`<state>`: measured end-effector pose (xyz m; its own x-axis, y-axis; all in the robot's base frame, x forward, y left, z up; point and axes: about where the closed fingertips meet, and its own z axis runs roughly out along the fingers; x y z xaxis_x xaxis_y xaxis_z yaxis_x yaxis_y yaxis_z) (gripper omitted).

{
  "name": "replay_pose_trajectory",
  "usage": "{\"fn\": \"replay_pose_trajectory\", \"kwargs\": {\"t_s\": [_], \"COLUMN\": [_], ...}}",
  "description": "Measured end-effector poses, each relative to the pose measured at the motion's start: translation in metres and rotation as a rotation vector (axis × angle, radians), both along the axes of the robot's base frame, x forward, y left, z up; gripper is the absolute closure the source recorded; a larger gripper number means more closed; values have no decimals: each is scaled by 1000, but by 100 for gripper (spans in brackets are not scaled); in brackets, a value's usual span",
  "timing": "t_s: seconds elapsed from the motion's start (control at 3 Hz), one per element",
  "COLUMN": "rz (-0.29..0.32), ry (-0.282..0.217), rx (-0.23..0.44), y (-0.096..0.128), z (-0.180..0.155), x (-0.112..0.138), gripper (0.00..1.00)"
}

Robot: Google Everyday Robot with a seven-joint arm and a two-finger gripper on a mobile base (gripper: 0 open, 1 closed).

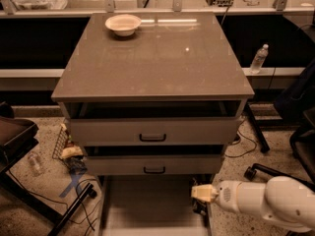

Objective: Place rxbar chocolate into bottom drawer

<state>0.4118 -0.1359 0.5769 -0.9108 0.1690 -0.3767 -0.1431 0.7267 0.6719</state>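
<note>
A small dark shape, perhaps the rxbar chocolate (199, 208), showed just under the gripper (202, 193). Both were at the right wall of the pulled-out bottom drawer (147, 205), beside its pale floor. Whether the gripper clasped it could not be told. Two grey drawer fronts (152, 131) stood above. A white bowl (123, 24) sat on the desk (157, 63).

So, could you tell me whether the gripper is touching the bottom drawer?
Cannot tell. The camera view shows the gripper overlapping the right wall of the bottom drawer, but neither contact nor a gap is plain.
</note>
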Motion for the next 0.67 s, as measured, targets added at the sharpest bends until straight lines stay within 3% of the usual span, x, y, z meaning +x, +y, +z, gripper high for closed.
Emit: {"fn": "replay_pose_trajectory", "kwargs": {"t_s": [0.33, 0.67], "rz": [-12, -12], "ry": [57, 57], "rx": [27, 27], "y": [16, 16], "z": [-52, -52], "x": [9, 9], "gripper": [100, 100]}}
